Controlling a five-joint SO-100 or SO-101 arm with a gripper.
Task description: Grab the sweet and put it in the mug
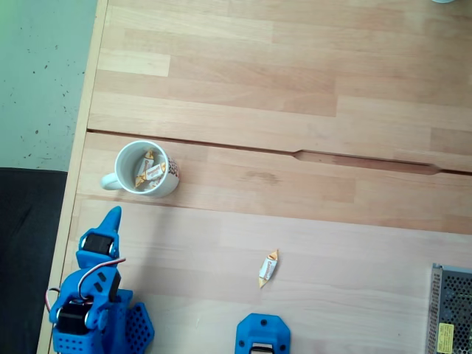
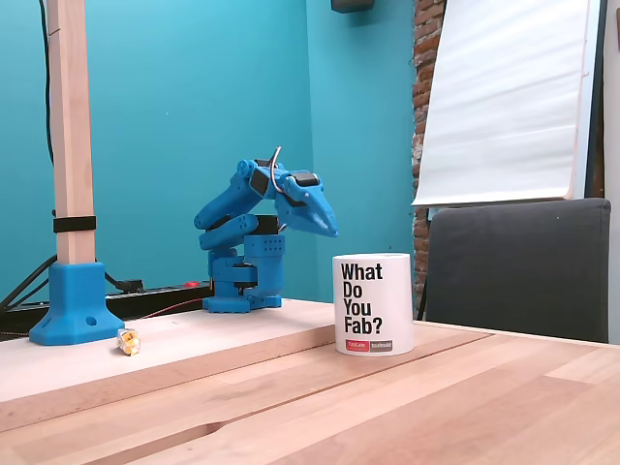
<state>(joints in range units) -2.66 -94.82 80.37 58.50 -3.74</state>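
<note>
1. Table [image 1: 310,81]: light wooden planks with a dark seam running across; seen from above in a fixed view and from low at its edge in a fixed view.
2. Mug [image 1: 147,168]: white ceramic, upright, handle toward the left edge in the top-down fixed view. In the low fixed view the mug [image 2: 373,304] shows black lettering "What Do You Fab?" and small red and grey labels near its base. Contents: several wrapped candies [image 1: 150,171], white-cream with orange-gold ends.
3. Sweet [image 1: 268,268]: one wrapped candy lying loose on the table, tilted slightly off vertical in the top-down fixed view, well apart from the mug, lower and to the right of it. In the low fixed view the sweet [image 2: 127,340] lies just beside the blue post base.
4. Arm: blue printed body, folded low above its base. Gripper [image 1: 112,216] tip points up toward the mug, just below its handle, not touching. In the low fixed view the gripper [image 2: 327,226] points down and right, above and behind the mug; fingers look together, nothing between them.
5. Wooden post [image 2: 68,126] in a blue base [image 2: 76,302].
6. Metal perforated box [image 1: 451,310], bottom right corner of the top-down fixed view.
7. Dark chair [image 2: 518,266] behind the table.
</note>
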